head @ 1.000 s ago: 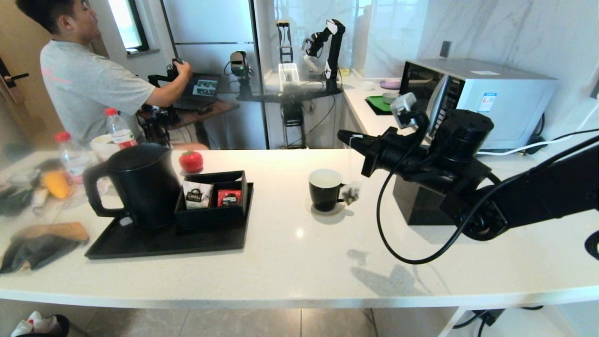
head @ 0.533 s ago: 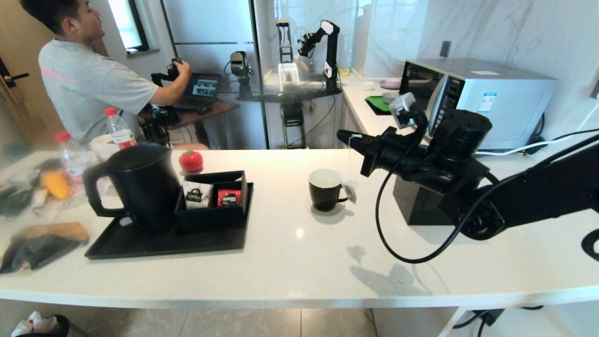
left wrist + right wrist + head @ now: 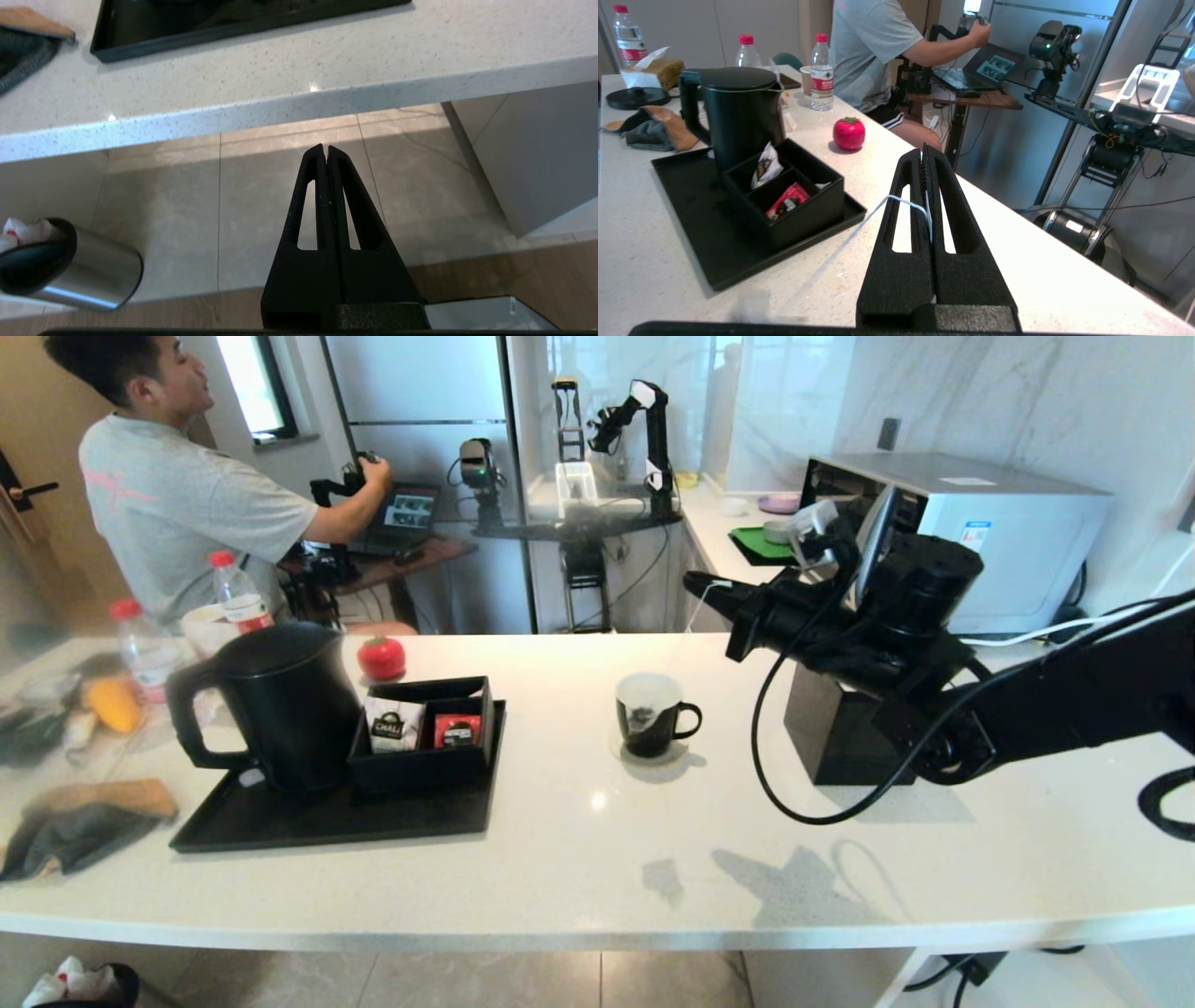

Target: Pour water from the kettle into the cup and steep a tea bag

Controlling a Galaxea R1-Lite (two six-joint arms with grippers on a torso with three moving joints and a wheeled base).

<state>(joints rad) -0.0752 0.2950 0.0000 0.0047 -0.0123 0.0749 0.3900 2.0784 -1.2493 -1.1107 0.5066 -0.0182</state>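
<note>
Tea bag [image 3: 642,714] hangs on its thin string in front of the cup's [image 3: 650,717] mouth; it is not yet inside. The string [image 3: 896,201] runs up to the right gripper [image 3: 695,585], whose fingers [image 3: 943,196] are pressed together on it, the white thread looping out beside them in the right wrist view. That gripper is raised above and a little to the right of the cup, its arm reaching in from the right over a black box [image 3: 831,733] on the counter [image 3: 597,859].

The cup stands upright on a small round coaster near the middle of the counter, its ear handle turned to the right. Well apart to the left, the kettle [image 3: 271,700] sits upright with its lid on at the left end of a black tray [image 3: 327,821], handle pointing left. Just beside it on the same tray is a divided black holder [image 3: 425,747] with a white packet [image 3: 389,725] in its left compartment and a red packet [image 3: 456,729] in its right one.

The left gripper [image 3: 325,150] hangs below the counter's front edge over the floor, its fingers closed on nothing, near a steel bin [image 3: 88,275].
</note>
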